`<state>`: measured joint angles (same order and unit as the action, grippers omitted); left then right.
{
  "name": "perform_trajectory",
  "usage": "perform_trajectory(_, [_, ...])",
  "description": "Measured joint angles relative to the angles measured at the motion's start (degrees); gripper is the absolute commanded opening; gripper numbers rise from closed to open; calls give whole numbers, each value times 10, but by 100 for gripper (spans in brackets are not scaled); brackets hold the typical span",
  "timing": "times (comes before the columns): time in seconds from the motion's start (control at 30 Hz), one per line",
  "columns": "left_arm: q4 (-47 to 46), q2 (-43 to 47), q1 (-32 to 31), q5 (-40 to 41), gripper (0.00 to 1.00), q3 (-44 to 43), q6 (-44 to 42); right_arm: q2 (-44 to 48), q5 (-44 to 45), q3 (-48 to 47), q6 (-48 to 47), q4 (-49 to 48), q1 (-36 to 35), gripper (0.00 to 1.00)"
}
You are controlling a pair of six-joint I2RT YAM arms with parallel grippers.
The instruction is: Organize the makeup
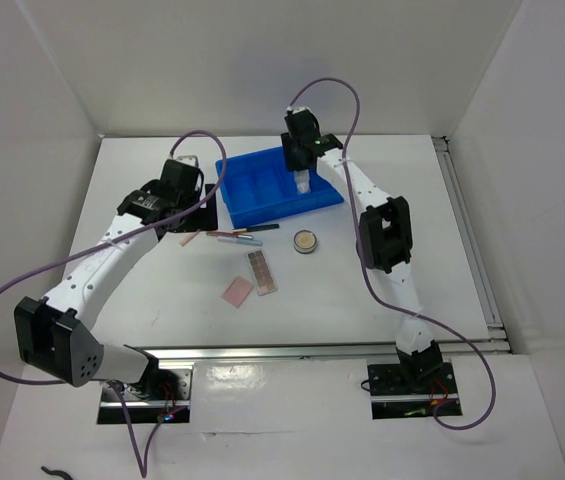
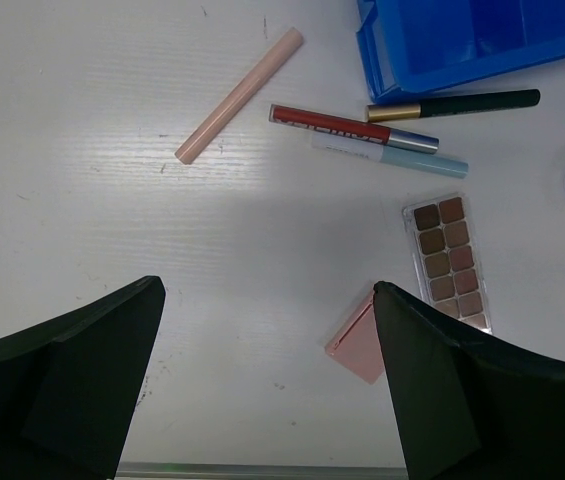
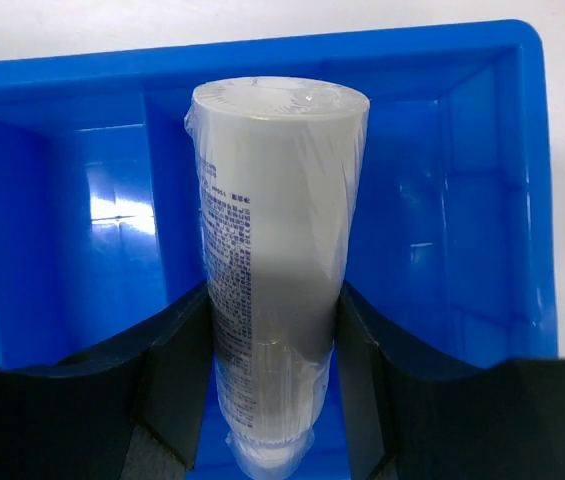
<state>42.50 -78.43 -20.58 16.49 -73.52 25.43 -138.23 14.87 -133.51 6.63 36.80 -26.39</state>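
My right gripper (image 3: 272, 330) is shut on the clear-white tube (image 3: 274, 260) and holds it over a compartment of the blue tray (image 3: 92, 230); from above the tube (image 1: 302, 183) hangs over the tray's right part (image 1: 262, 205). My left gripper (image 2: 262, 330) is open and empty above the table. Ahead of it lie the pink pencil (image 2: 239, 96), a red pencil (image 2: 347, 128), a light blue pencil (image 2: 402, 155), a dark pencil (image 2: 457, 103), the brown palette (image 2: 449, 262) and the pink square (image 2: 359, 345). The round beige compact (image 1: 305, 242) lies right of the pencils.
White walls enclose the table on three sides. A metal rail (image 1: 312, 352) runs along the near edge, with both arm bases behind it. The tray's corner (image 2: 392, 60) sits close to the dark pencil.
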Motion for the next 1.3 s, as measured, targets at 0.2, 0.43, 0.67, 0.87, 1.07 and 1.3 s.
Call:
perform_trajectory(0.2, [-1,-5,0,3,100,0,0,-12,-12,5,-10,-22,3,33])
perform_trajectory(0.43, [-1,-19,0,3,100,0,0,-9,-17,43,-13,-60,3,50])
perform_trajectory(0.67, [-1,-29,0,0,100,-2,1,-10,-24,69,-14,-53,3,87])
perform_trajectory(0.87, [-2,-29,0,-1,100,-9,1,70,-8,105,8,-64,3,85])
perform_trajectory(1.07, [-2,-29,0,0,100,-9,1,289,-17,308,68,-82,3,96])
perform_trajectory(1.3, [-2,-22,5,-7,100,-9,15,386,-40,492,151,-80,-2,100])
